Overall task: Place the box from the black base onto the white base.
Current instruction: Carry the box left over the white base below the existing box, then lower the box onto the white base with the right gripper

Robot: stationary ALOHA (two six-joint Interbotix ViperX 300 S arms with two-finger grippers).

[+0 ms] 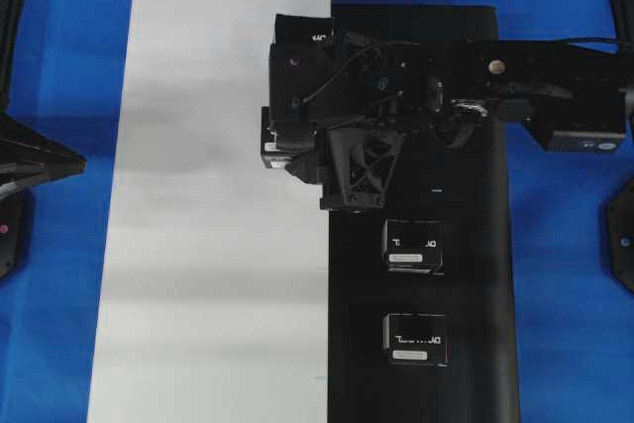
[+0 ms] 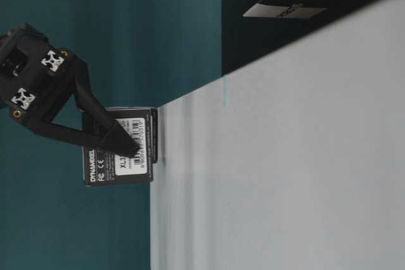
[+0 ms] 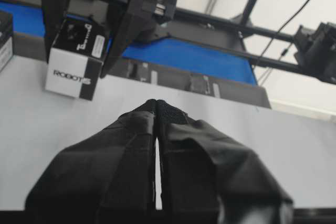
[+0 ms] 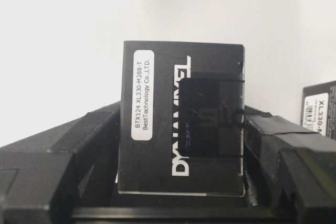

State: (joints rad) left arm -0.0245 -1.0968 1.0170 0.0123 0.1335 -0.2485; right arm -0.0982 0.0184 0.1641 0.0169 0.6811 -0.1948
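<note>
The box (image 4: 181,121) sits clamped between the right gripper (image 4: 178,145)'s jaws, in the air above the white base (image 1: 208,195); carrying is under way, so next calls for lowering it onto the base

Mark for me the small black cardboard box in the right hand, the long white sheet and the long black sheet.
Small black cardboard box (image 4: 181,124): right wrist view, middle of its lettered top face.
Long white sheet (image 1: 213,245): overhead view, bare middle.
Long black sheet (image 1: 475,294): overhead view, bare strip right of the two lower boxes.
</note>
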